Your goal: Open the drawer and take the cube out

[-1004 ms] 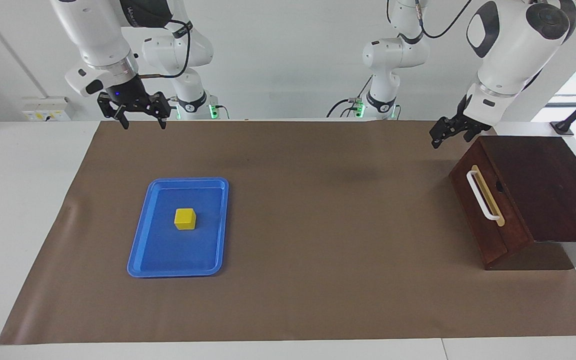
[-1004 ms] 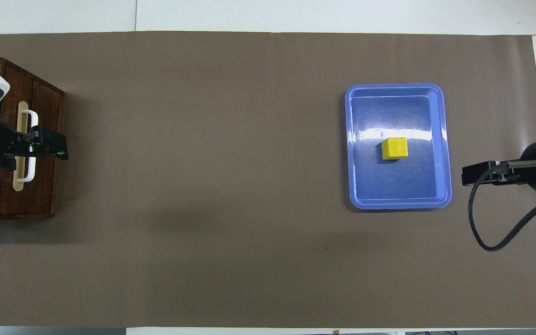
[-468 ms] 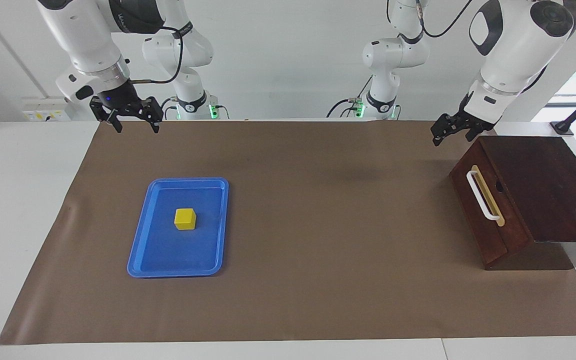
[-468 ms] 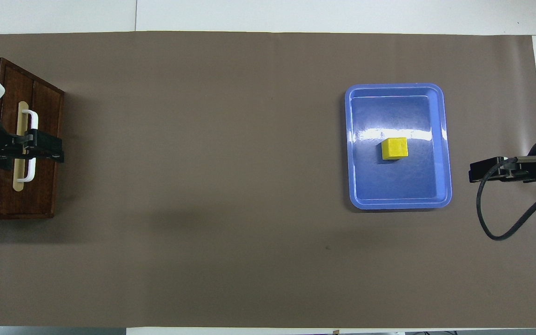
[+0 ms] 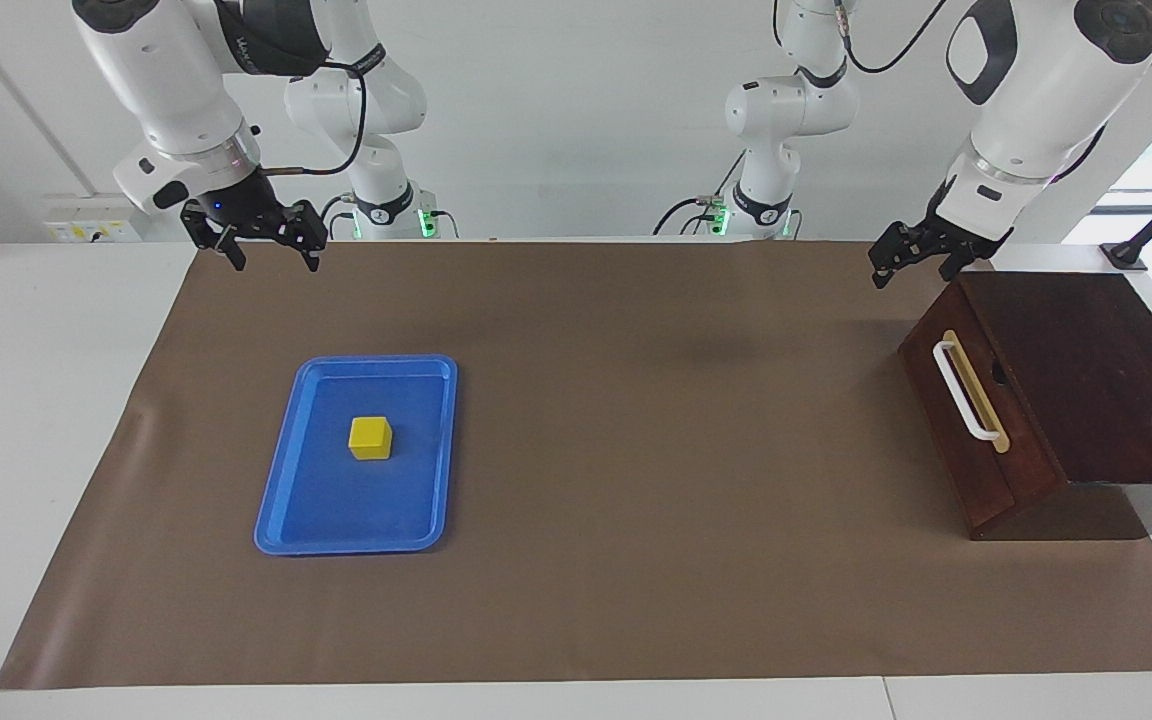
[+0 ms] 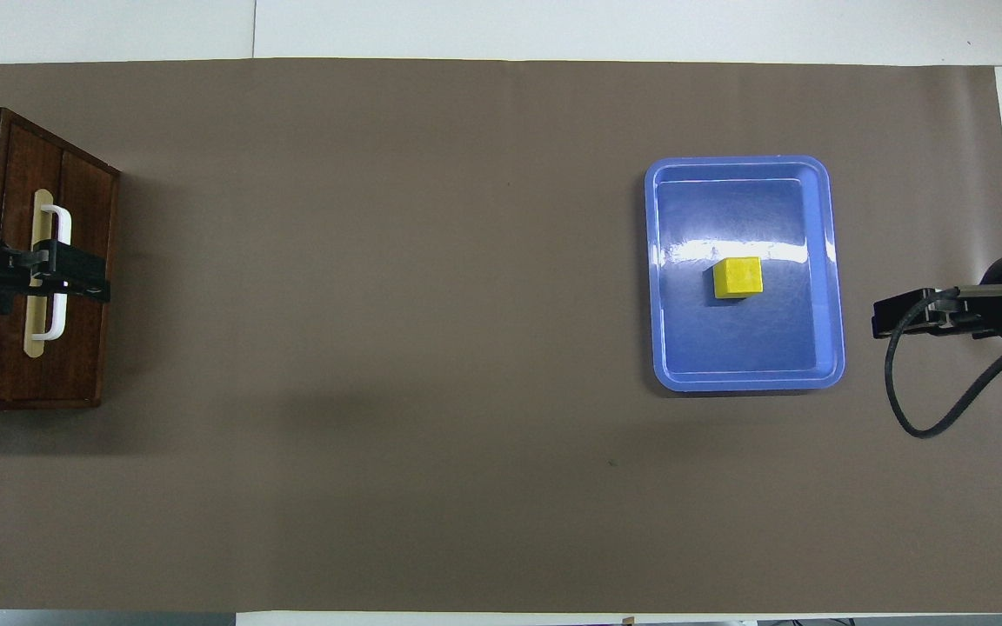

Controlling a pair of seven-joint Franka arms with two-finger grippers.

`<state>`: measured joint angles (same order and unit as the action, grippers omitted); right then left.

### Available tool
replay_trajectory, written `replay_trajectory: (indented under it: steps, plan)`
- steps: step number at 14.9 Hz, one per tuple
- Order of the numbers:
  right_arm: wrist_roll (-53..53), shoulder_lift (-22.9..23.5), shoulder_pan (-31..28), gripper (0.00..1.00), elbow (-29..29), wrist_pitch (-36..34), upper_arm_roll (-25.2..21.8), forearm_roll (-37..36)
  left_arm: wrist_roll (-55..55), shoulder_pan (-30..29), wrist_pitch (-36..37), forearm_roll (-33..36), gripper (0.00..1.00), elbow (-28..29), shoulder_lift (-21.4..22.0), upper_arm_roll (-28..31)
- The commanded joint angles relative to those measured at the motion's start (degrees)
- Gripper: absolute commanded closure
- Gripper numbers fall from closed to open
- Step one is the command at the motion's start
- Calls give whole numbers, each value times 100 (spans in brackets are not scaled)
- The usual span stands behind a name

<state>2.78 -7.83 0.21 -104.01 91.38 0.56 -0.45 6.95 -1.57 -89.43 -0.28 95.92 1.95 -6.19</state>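
The drawer (image 5: 958, 425) stands shut in a dark wooden box at the left arm's end of the table, its white bar handle (image 5: 962, 392) facing the table's middle. A small yellow cube (image 5: 370, 438) lies in a blue tray (image 5: 286, 505) toward the right arm's end. My left gripper (image 5: 908, 268) hangs open in the air by the box's front, holding nothing. In the overhead view the left gripper (image 6: 99, 280) covers part of the handle (image 6: 63, 224). My right gripper (image 5: 273, 262) is open and empty, raised over the mat beside the tray.
A brown mat (image 5: 636, 450) covers most of the white table. In the overhead view the right gripper (image 6: 879, 317) is beside the tray (image 6: 827, 261), toward the table's end, and the cube (image 6: 738, 278) sits near the tray's middle.
Both grippers have barely moved, still open. The left one shifted slightly toward the box; the right one moved slightly toward the table's end. Cube, tray and drawer stayed put.
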Motion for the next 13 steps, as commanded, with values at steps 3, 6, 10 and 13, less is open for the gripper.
replay_trajectory:
  steps: [3,6,10,13]
  plan:
    - [-33,466,-91,0,689,-340,32,-61,-88,87,92,-112,0,-82,25,92]
    - [21,633,-73,0,847,-340,32,-87,-88,87,101,-112,0,-91,25,92]
    - [38,616,-73,0,768,-261,41,-184,-88,87,92,-112,0,-91,33,92]
    - [38,616,-73,0,768,-261,41,-184,-88,87,92,-112,0,-91,25,92]
